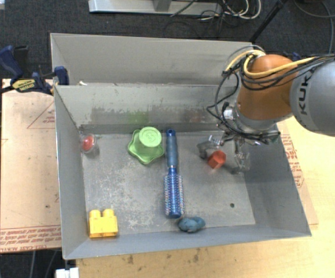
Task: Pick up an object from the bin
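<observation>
Straddling a small red block [216,160] near the right wall of the bin [126,213], the gripper [222,155] is held wide; closing, then lifting, is judged next.

Arm [323,97] reaches in from right; orange-covered wrist [265,91] points down; pincer [223,156] low, fingers [205,150] spread apart

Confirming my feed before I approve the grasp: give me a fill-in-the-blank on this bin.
The gripper is over a small orange-red block in the ____ half of the bin.
The brush beside the green cup is ____.
The toy brick in the near-left corner is ____.
Missing: right; blue; yellow.
</observation>
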Action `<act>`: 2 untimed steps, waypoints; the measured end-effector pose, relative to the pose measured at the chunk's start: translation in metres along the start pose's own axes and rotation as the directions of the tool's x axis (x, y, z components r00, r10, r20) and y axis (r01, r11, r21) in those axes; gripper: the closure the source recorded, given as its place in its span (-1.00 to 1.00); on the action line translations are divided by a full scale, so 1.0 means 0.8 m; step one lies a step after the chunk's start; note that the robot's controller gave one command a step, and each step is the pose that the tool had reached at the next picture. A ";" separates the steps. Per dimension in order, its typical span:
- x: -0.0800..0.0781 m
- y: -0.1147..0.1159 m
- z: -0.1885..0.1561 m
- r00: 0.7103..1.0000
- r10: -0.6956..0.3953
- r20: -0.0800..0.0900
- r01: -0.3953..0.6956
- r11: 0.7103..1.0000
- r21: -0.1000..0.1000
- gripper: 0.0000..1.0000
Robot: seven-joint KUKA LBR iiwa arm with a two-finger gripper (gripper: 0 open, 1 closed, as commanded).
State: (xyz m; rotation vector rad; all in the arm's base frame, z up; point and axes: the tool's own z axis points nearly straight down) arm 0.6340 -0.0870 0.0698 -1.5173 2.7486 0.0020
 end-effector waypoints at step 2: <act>-0.002 0.040 -0.188 1.000 -0.023 0.004 0.023 1.000 0.009 1.00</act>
